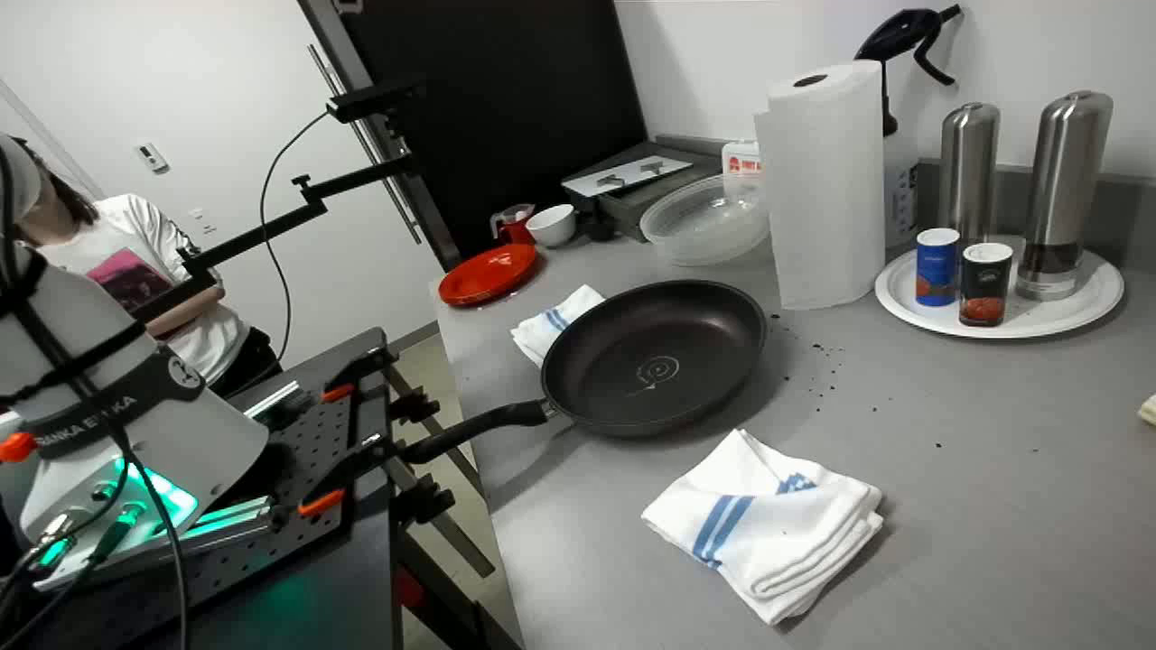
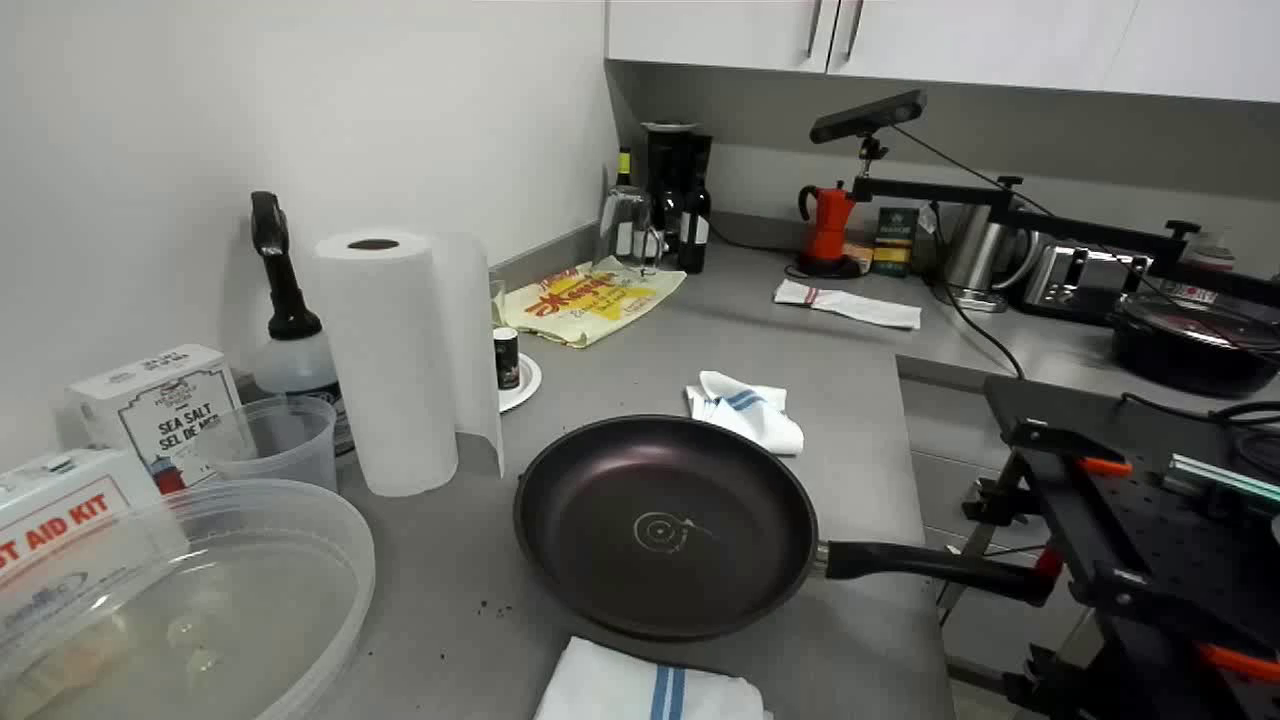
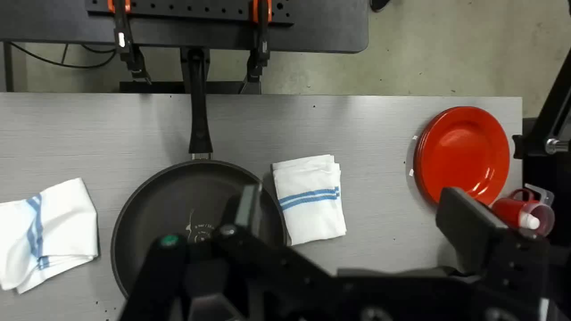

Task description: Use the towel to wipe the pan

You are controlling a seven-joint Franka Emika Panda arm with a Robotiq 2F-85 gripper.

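Lettering on the white arm base (image 1: 217,442) reads FRANKA, its second word partly covered. In an exterior view a carton (image 2: 150,430) is printed SEA SALT, with SEL DE continuing behind a clear tub (image 2: 290,440); beside it a white box (image 2: 90,520) shows AID KIT in red, the preceding word cut by the frame. Red script on a yellow sheet (image 2: 600,298) is not legible with certainty.

The pan (image 2: 665,530) is dark, round and slope-walled, flat on the grey counter (image 3: 374,133), its black handle (image 3: 198,116) extending past the counter edge. A pale ring emblem (image 1: 657,368) marks its floor; in the wrist view the print near it is too small to read in full. The loosely folded towel (image 1: 768,524) and the neatly folded towel (image 3: 310,218) lie on opposite sides of the pan, both white with paired blue stripes. The former shows thick layered edges; the latter is near-rectangular and just beside the rim, contact not determinable.

The gripper (image 3: 357,209) appears in the wrist view alone: released, its fingers (image 3: 470,227) spread well apart above the counter. Glossy red plates (image 3: 473,147), stacked, show in the wrist view and in an exterior view. An upright paper roll (image 1: 826,190) stands in both exterior views; dark crumbs (image 1: 817,347) lie near its base. In an exterior view a steel cylinder (image 1: 1070,181) with a domed top stands on a white plate (image 1: 1093,307).
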